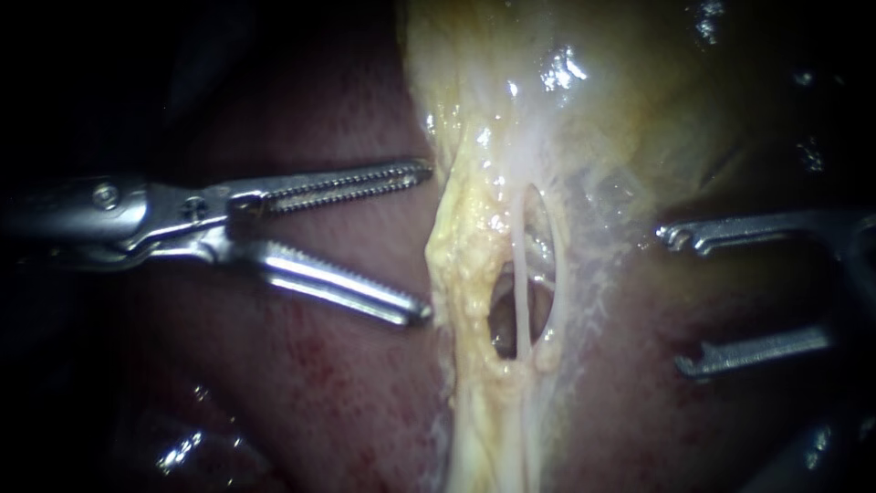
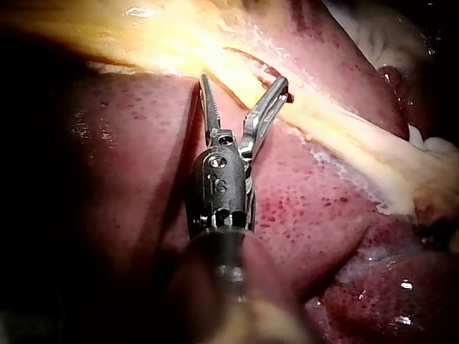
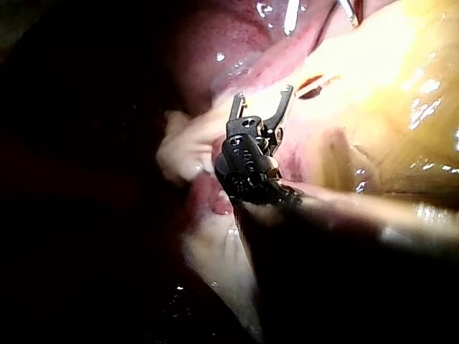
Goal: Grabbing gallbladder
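Two instruments show, the left instrument (image 1: 427, 242) and the right instrument (image 1: 673, 303), each with two jaws. One gallbladder (image 1: 620, 100); one liver (image 1: 301, 393).

Surroundings black; light pools at centre; wet glints on liver (image 1: 301, 383).

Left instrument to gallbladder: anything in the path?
Nothing visible. The left instrument is open, its tips right at the gallbladder's yellowish edge, with only liver beneath. The right instrument, also open, sits on the far side of the tissue, not in the path.
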Controlling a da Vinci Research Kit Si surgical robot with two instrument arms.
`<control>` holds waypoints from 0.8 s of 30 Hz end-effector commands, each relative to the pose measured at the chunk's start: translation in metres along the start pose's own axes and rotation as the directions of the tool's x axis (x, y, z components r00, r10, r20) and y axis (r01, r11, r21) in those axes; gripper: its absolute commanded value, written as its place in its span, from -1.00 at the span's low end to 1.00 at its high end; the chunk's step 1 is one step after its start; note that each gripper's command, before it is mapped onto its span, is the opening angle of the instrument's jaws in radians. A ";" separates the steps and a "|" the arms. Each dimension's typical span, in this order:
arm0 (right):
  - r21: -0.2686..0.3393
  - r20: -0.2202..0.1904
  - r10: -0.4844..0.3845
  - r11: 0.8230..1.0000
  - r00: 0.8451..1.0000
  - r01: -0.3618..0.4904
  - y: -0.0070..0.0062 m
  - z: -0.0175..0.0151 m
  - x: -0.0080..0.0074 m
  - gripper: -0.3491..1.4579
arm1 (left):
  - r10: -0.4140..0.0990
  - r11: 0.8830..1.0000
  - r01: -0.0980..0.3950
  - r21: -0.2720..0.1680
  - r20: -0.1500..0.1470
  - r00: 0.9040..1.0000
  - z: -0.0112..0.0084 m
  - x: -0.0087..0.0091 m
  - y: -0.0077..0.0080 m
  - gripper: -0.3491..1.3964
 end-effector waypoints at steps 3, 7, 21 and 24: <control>0.000 0.000 0.000 1.000 1.000 0.000 0.0000 0.0000 0.0000 0.02 | -0.039 0.999 0.039 -0.026 -0.001 0.999 0.0005 0.0004 0.0001 0.38; 0.000 0.000 0.000 1.000 1.000 0.000 0.0000 0.0000 0.0000 0.01 | -0.095 0.995 0.095 -0.035 0.003 0.995 0.0011 0.0006 -0.0001 0.35; 0.000 0.000 0.000 1.000 1.000 0.000 0.0000 0.0000 0.0000 0.01 | -0.201 0.978 0.201 -0.058 0.015 0.980 0.0022 0.0001 -0.0014 0.13; 0.000 0.000 0.000 1.000 1.000 0.000 0.0000 0.0000 0.0000 0.01 | -0.213 0.975 0.213 -0.063 0.017 0.977 0.0022 -0.0002 -0.0020 0.06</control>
